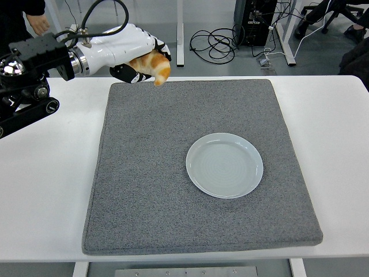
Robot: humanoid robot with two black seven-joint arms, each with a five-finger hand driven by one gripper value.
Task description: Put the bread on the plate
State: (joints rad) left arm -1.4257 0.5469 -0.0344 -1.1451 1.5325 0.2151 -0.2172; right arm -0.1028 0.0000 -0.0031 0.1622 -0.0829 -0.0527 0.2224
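My left hand (145, 62) is raised high over the far left corner of the grey mat (196, 167), its fingers shut on an orange-brown piece of bread (154, 66). The bread hangs well clear of the mat, with its lower tip pointing down. A pale blue-grey plate (224, 165) lies with nothing on it on the mat, right of centre and far from the hand. The right arm does not show.
The white table (52, 190) extends beyond the mat on both sides. A person's hand (39, 24) shows at the top left. Cables and desk legs lie on the floor behind the table.
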